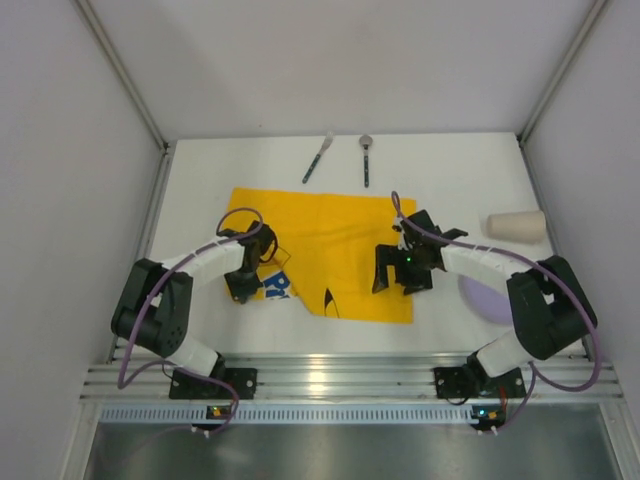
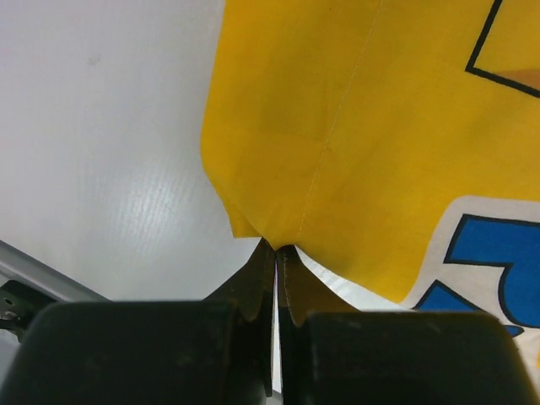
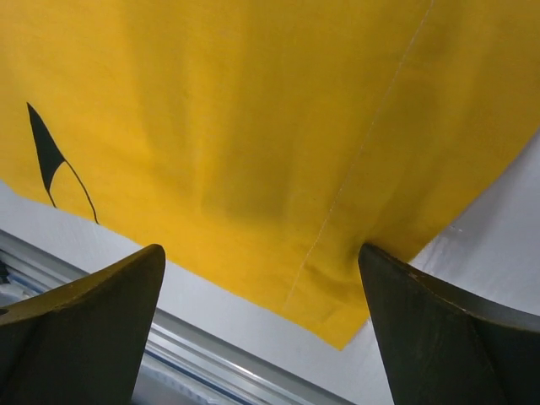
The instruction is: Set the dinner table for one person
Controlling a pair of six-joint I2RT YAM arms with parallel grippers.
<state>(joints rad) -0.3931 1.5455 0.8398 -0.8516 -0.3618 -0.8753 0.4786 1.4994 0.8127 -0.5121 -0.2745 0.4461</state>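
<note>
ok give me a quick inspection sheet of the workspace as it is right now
surface: white dinner table, wrinkled yellow placemat at its middle
job's things: a utensil and a spoon at the far edge; beige cup on its side at the right; purple plate partly hidden under the right arm
clutter: nothing seen
tools: left tool shut on the placemat's edge; right tool open over the placemat near its corner
cables: purple cable looped along each arm
surroundings: plain walls on three sides, aluminium rail at the near edge
</note>
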